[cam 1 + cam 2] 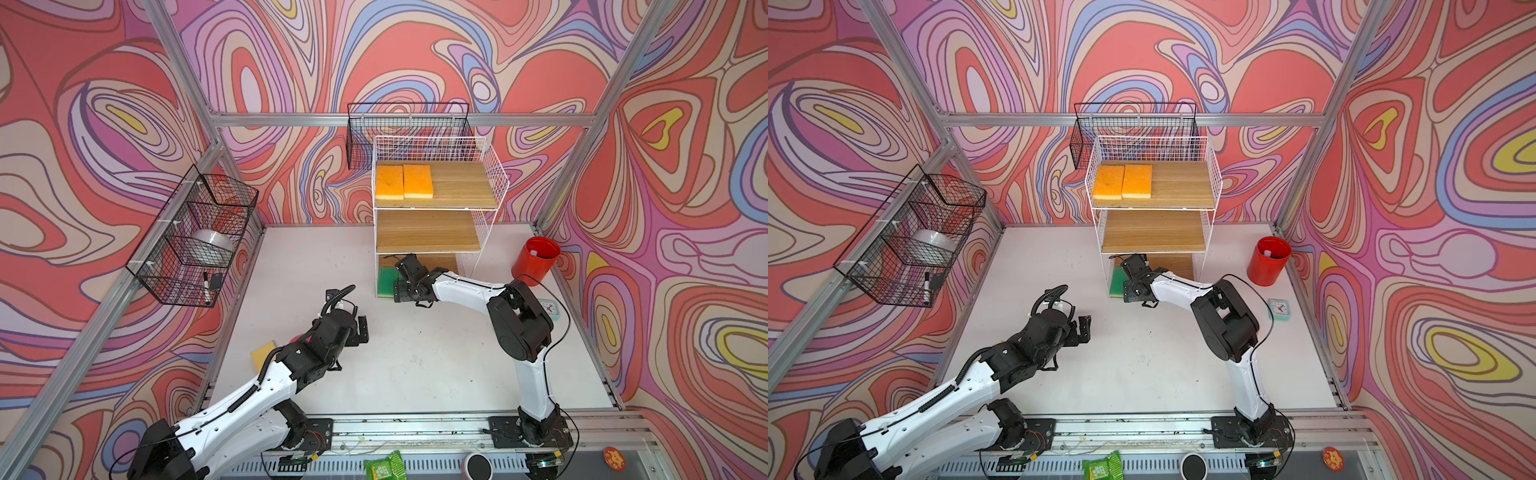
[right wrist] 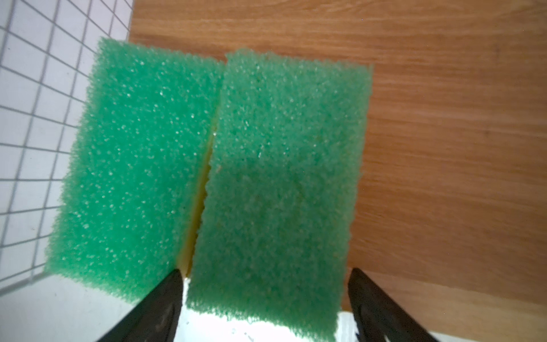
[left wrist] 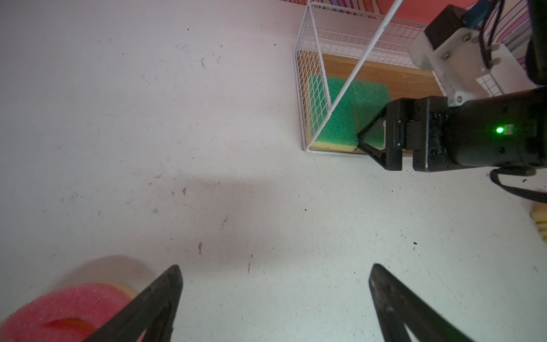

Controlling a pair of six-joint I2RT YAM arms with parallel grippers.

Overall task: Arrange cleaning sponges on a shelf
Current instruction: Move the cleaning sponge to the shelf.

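Foam throughout, so each piece should prove light, soft and squashy, its coarse top unlikely to slip; a gentle pinch across the short sides looks best. Left of centre in a top view, a yellow sponge (image 1: pixel 263 355) peeks from under the left arm on the white surface (image 1: pixel 415 365). That arm's wrist view shows a round pink sponge (image 3: pixel 59 311) just beside the left fingers (image 3: pixel 154 302), which gape wide and hold nothing. Right of centre, the shelf (image 1: pixel 492 174) carries two orange sponges (image 1: pixel 389 183) side by side on its top board. Two green sponges (image 2: pixel 133 165) lie touching on the bottom board. The right fingers (image 2: pixel 159 302) straddle the one farther from the mesh, spread clear of its edges, gripping nothing.
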